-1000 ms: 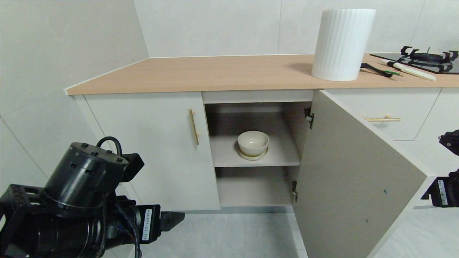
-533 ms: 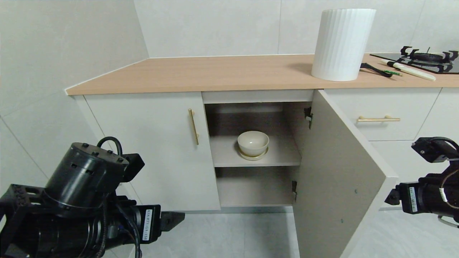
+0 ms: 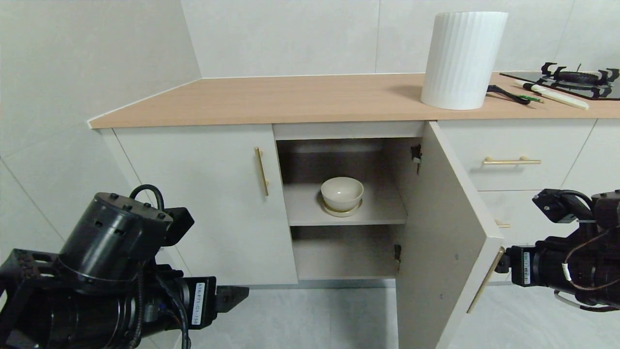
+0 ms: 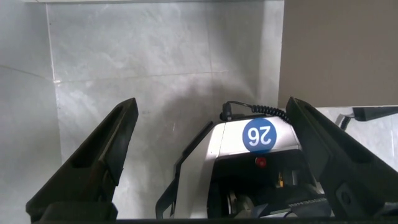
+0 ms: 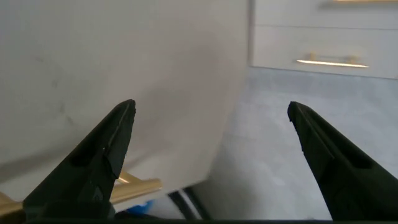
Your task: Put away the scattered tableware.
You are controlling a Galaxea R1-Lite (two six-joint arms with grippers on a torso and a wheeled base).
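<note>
A cream bowl (image 3: pixel 342 191) sits on a small plate (image 3: pixel 342 210) on the upper shelf of the open cabinet (image 3: pixel 387 203). The cabinet door (image 3: pixel 450 232) stands partly open, its gold handle (image 3: pixel 484 281) on the outer face. My right gripper (image 3: pixel 501 261) is low at the right, by the door's free edge and handle. In the right wrist view this gripper (image 5: pixel 211 109) is open, facing the door's outer face (image 5: pixel 124 74) and handle (image 5: pixel 134 186). My left gripper (image 3: pixel 232 296) hangs low at the left, open (image 4: pixel 211 106) over the floor, holding nothing.
A tall white ribbed container (image 3: pixel 462 58) stands on the wooden counter (image 3: pixel 290 99). Beside it lie a black-handled tool (image 3: pixel 506 93) and a white utensil (image 3: pixel 557 95), next to a gas burner (image 3: pixel 579 76). The left cabinet door (image 3: pixel 208 203) is closed. A drawer handle (image 3: pixel 511 161) is at the right.
The cabinet door has swung leftward, toward closing. My right arm has moved left with it, staying at its outer face. The left arm has not moved.
</note>
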